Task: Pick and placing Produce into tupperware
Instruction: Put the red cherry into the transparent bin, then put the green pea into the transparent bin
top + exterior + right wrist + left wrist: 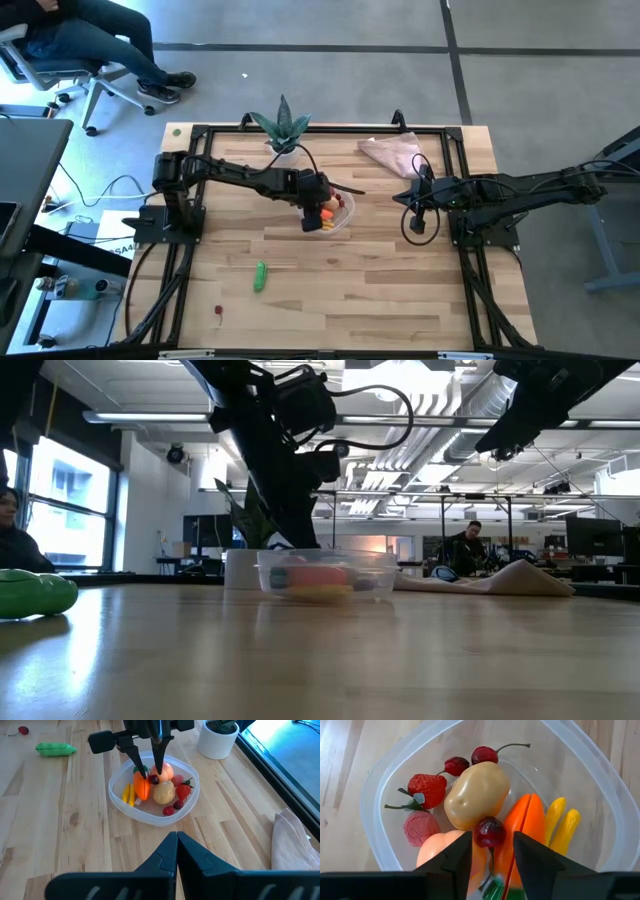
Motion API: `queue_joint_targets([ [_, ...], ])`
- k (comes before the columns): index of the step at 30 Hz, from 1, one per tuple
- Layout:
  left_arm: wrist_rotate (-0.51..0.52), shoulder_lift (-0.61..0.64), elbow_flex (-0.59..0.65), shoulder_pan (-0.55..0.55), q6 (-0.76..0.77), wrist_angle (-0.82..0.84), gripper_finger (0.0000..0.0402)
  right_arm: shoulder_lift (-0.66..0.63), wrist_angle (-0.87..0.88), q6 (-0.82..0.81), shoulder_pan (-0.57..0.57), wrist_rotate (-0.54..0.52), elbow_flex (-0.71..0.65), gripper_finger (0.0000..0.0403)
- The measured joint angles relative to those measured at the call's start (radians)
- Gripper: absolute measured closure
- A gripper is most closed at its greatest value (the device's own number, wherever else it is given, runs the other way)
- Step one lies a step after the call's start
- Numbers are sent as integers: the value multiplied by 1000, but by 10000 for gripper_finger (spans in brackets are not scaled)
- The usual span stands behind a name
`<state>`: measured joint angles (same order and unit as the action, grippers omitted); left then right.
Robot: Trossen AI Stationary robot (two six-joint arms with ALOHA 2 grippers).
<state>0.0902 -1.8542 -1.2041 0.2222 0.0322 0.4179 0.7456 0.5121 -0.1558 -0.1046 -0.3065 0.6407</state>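
The clear round tupperware [375, 820] stands mid-table and holds a beige potato [477, 792], a strawberry [427, 789], an orange carrot [525, 825], yellow pieces [562, 827], a peach [437, 852] and cherries. My left gripper [492, 835] slants down into it, open. A dark red cherry [489, 832] lies on the carrot and peach between its fingertips, with a gap showing on one side. My right gripper [176, 837] hangs shut above the table's right part, holding nothing. A green cucumber [260, 276] and a red berry [218, 311] lie on the table near the front left.
A spiky plant in a white pot [284, 128] stands just behind the tupperware. A pinkish-beige cloth [392, 152] lies at the far right. A black frame [200, 135] runs around the table. A person sits beyond the far left corner.
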Motion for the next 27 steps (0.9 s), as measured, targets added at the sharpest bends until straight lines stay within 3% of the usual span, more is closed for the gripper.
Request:
queue_joint_targets([
  [8, -46, 0, -20, -1, 62, 33, 222, 0, 0, 0, 0, 0, 0, 402],
  [14, -104, 0, -159, -44, 115, 282, 218, 0, 0, 0, 0, 0, 0, 402],
  [21, -65, 5, -352, -213, 140, 663, 218, 0, 0, 0, 0, 0, 0, 402],
  [27, 21, 65, -363, -429, 334, 831, 218, 0, 0, 0, 0, 0, 0, 402],
])
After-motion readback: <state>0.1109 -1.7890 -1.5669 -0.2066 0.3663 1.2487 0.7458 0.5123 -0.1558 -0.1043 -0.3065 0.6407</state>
